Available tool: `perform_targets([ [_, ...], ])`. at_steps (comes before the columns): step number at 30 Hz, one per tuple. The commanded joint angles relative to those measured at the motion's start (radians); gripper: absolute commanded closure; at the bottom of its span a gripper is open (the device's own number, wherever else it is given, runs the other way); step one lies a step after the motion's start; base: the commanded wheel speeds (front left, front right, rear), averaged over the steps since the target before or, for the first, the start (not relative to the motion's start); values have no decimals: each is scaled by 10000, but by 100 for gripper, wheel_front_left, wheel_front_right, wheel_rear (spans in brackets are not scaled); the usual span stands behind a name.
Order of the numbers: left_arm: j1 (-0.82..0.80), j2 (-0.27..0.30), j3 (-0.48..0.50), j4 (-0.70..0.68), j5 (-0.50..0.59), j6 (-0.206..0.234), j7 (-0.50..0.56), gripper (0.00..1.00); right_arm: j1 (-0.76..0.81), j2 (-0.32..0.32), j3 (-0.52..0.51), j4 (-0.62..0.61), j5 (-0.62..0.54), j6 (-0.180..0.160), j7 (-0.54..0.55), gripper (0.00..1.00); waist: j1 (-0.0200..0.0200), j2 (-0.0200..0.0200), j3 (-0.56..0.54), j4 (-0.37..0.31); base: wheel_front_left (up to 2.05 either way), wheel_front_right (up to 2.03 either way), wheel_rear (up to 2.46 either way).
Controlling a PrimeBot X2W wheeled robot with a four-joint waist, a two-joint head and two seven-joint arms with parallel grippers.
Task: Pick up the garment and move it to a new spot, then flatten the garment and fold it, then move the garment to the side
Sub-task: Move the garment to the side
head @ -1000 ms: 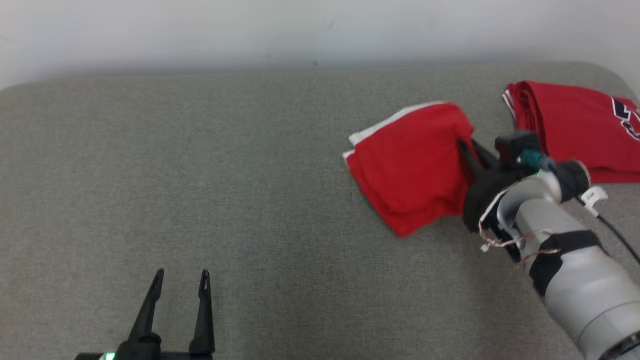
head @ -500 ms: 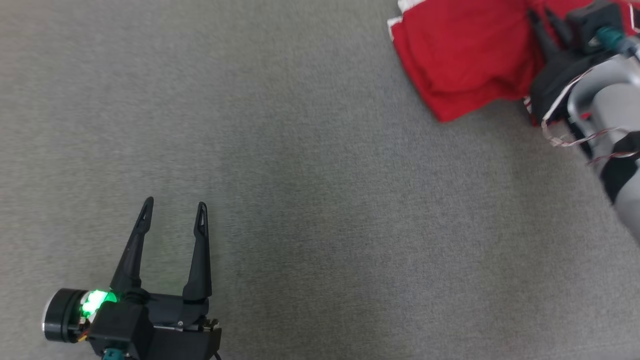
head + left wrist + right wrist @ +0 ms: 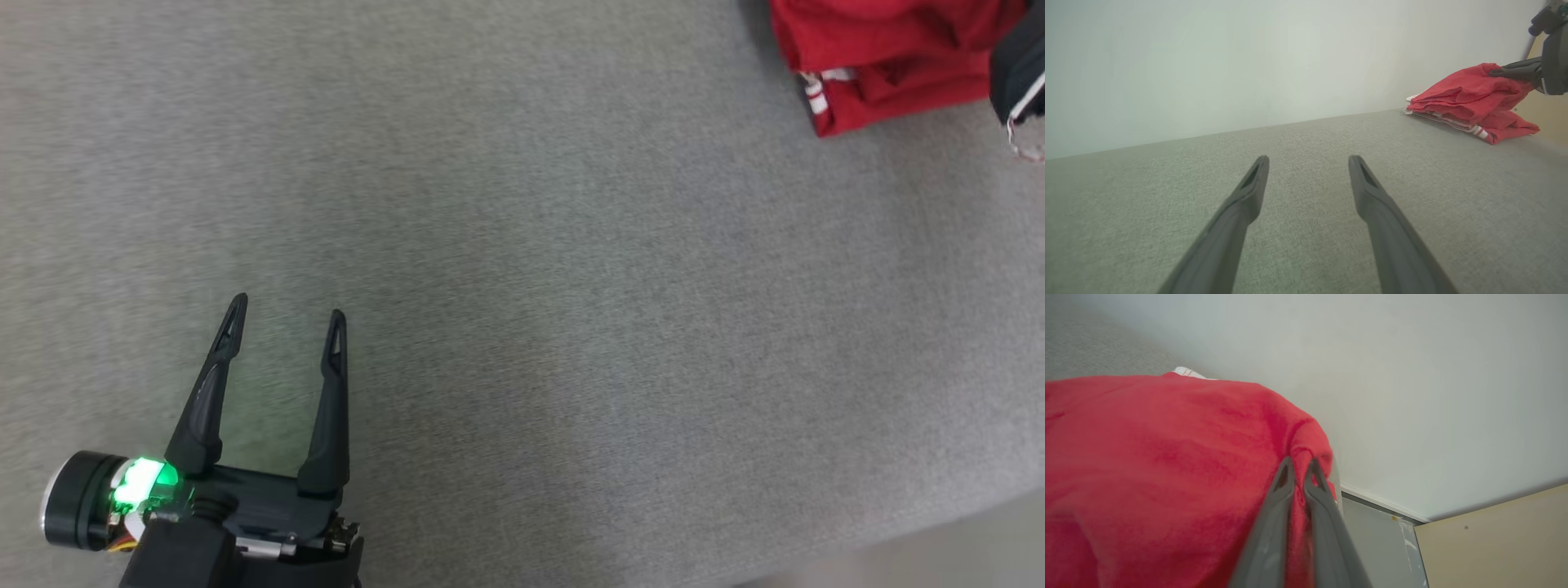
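One red fabric garment (image 3: 882, 49), folded in layers with a white-striped edge, is lying at the far right of the grey cloth surface (image 3: 522, 245). In the left wrist view, its long axis is running left to right. Of two pincers, the right pincer (image 3: 1300, 465) is reaching in level, pinching the garment's raised top fold between nearly closed fingers. The left pincer (image 3: 286, 314) is hovering low, spread wide, pointing forward, holding nothing.

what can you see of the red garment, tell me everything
The red garment is soft, knit-looking cloth, folded into several layers, with white edging at the back and white-striped trim low at the front. It lies on the grey padded surface near the pale wall, one top fold raised and pinched by the shut right gripper. Whether the striped bottom layer is the same piece is unclear.
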Motion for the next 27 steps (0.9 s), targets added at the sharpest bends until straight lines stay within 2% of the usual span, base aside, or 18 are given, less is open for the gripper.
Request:
perform_targets([
  [1,26,81,-32,-137,86,53,-28,0,-236,-35,174,-56,-63,-30,-44,100,-1,-2,379,-388,0,0,0],
  [13,-7,357,-337,-899,152,284,-28,0,-1164,-663,1123,76,-348,-30,24,100,-1,-2,835,-512,0,0,0],
  [21,-125,501,-460,-1046,47,488,-28,0,-1270,-572,1477,222,-134,-30,145,100,-1,-2,971,-560,0,0,0],
  [23,-163,538,-474,-995,11,504,-28,0,-1274,-515,1571,259,-124,-30,187,13,-1,-2,955,-561,0,0,0],
  [24,-172,546,-484,-959,-10,505,-28,0,-1240,-486,1631,288,-118,-30,236,0,-1,-2,923,-561,0,0,0],
  [27,-202,499,-532,-812,-74,575,-28,0,-1183,-572,1793,349,-62,-31,289,0,-1,-2,731,-505,0,0,0],
])
